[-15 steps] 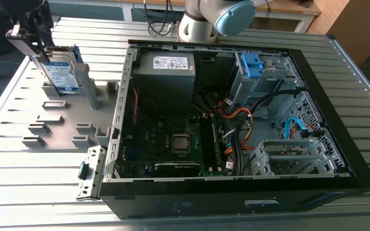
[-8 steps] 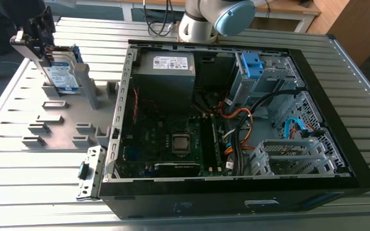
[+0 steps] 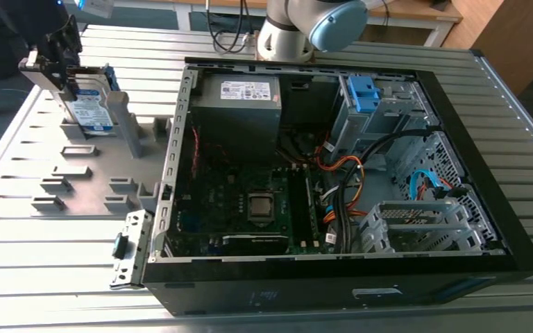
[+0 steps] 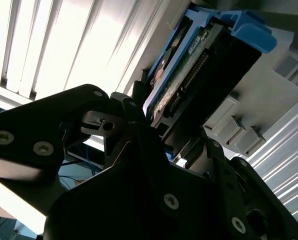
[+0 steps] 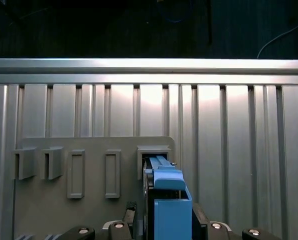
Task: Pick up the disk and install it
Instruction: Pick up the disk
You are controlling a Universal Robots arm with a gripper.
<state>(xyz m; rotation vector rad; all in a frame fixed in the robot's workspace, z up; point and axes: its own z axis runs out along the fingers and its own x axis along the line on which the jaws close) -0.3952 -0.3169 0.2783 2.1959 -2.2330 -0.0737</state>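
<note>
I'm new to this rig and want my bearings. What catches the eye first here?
The open computer case dominates the middle and the exterior view's right, with its circuit board and orange cables exposed. At the exterior view's left, the disk stands upright in a grey rack, with the gripper right at its top.

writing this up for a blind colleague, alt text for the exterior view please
The robot's hand is at the top of the disk, which stands upright in a grey holder plate at the exterior view's left. Beside it an open computer case lies on the ribbed metal table, board and cables exposed.
</note>
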